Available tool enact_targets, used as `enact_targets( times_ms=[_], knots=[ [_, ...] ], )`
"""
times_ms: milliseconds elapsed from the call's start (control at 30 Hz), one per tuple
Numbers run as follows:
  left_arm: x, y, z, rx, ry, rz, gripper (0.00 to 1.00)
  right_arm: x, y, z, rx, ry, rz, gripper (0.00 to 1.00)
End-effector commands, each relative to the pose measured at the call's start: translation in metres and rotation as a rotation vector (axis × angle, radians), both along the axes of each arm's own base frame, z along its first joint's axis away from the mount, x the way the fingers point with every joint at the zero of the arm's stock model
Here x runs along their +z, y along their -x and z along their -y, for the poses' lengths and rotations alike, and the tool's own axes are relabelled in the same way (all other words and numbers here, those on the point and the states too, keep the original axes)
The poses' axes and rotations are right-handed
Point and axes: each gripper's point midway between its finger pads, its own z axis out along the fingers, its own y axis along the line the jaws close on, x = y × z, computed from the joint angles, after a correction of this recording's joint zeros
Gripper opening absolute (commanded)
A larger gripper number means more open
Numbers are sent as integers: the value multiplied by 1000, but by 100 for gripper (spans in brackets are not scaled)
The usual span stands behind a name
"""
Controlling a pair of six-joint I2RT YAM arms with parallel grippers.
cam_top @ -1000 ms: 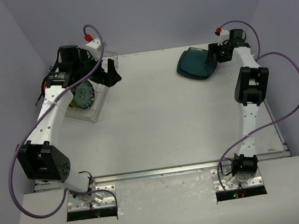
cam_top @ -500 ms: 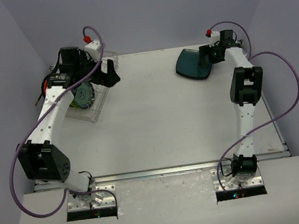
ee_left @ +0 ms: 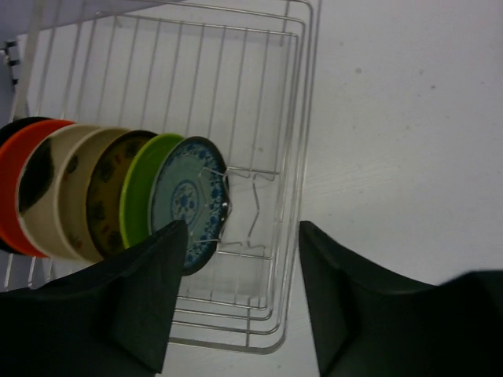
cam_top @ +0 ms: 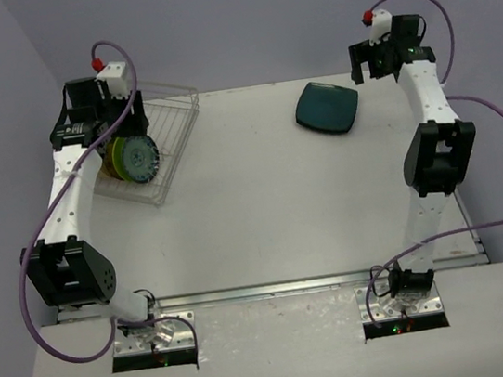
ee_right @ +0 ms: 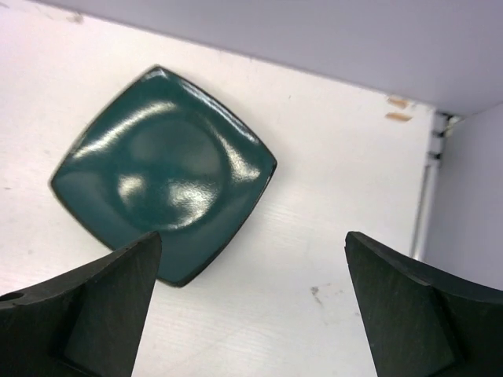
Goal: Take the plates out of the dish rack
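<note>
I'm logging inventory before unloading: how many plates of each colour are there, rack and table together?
Dark teal plate: 1
Patterned teal plate: 1
Lime green plate: 1
Cream plates with marks: at least 2, overlapping
Orange-red plate: 1
Black plate: 1
Total: at least 7

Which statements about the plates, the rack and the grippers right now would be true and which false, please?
1. The dark teal square plate lies flat on the table, outside the dish rack. True.
2. The right gripper is shut on that plate. False: it is open, holding nothing.
3. The dish rack is empty. False: a row of plates stands in it.
4. The patterned teal plate stands beside the lime green plate. True.
5. The left gripper is open. True.
</note>
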Motion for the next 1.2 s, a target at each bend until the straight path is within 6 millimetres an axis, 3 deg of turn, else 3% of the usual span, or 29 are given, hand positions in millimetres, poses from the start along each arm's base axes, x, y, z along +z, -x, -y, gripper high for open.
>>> enact_targets(
  times_ms=[0,33,100,267,433,667,1000,1167],
  knots=[
    [6,-11,-47,144,-148,13,41,91,38,-18,85,24,149,99],
    [0,-13,-54,157,-180,2,35,95,51,-26,110,18,150,99],
    [-10,-15,-67,184,-243,-15,29,80,74,-42,151,1,113,99],
    [-32,-29,-90,226,-316,-52,28,62,140,-81,252,-48,76,99],
    [-56,-44,-102,232,-309,-103,27,34,178,-103,304,-81,32,99],
    [-82,-54,-105,215,-301,-157,26,22,197,-119,350,-106,-2,99],
    [-122,-60,-104,195,-280,-236,21,30,192,-123,358,-129,-1,99],
    [-131,-58,-100,177,-257,-254,19,30,191,-123,355,-129,0,99]
  ],
)
